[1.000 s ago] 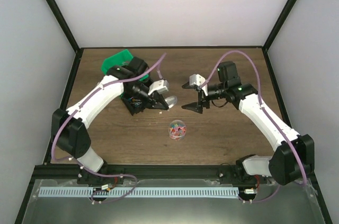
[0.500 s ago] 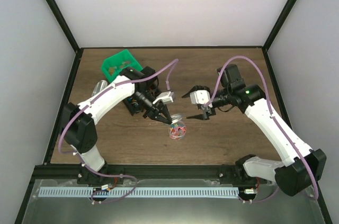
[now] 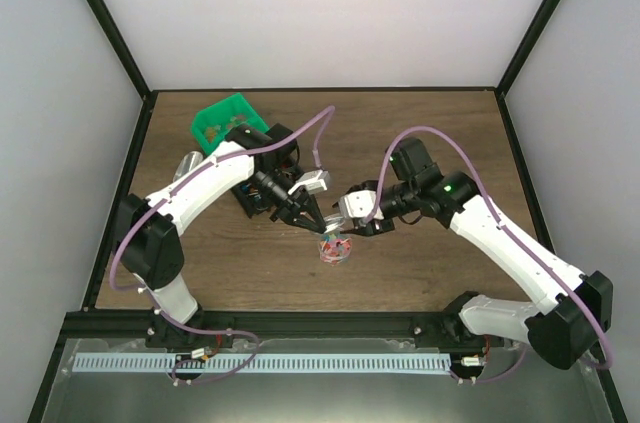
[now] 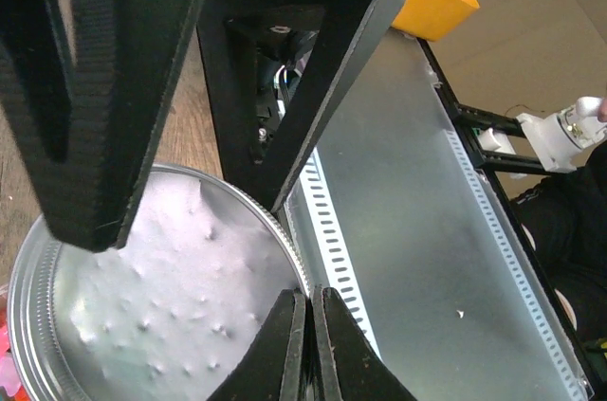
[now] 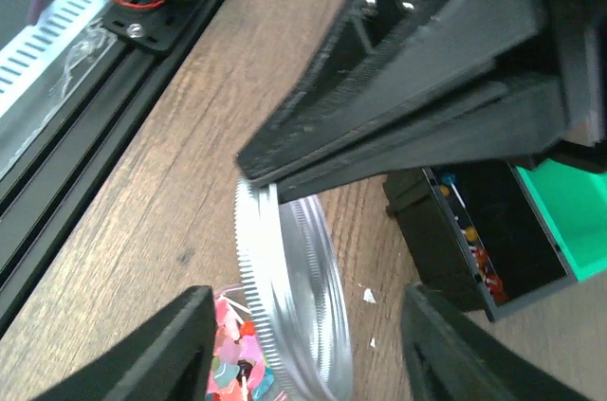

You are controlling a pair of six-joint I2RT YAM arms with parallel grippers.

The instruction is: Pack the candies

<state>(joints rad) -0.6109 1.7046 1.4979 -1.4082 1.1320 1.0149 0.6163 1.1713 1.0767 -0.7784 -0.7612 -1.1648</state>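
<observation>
- The left fingers (image 4: 283, 349) are pinched shut on the rim of a silver lid (image 4: 161, 306), which they hold tilted over the jar (image 3: 336, 249).
- The right fingers (image 5: 185, 344) stand part open, one on each side of the lid, gripping nothing.
- The candies (image 5: 230, 368) lie in the jar, mid-worktop (image 3: 420, 133), just under the lid.

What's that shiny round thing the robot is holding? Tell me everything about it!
It is a round silver lid. It looks like metal, with a ridged rim and a dimpled, whitish face. The left gripper is shut on its rim and holds it tilted just above the jar of colourful candies. The right gripper is open, with one finger on each side of the lid.
</observation>
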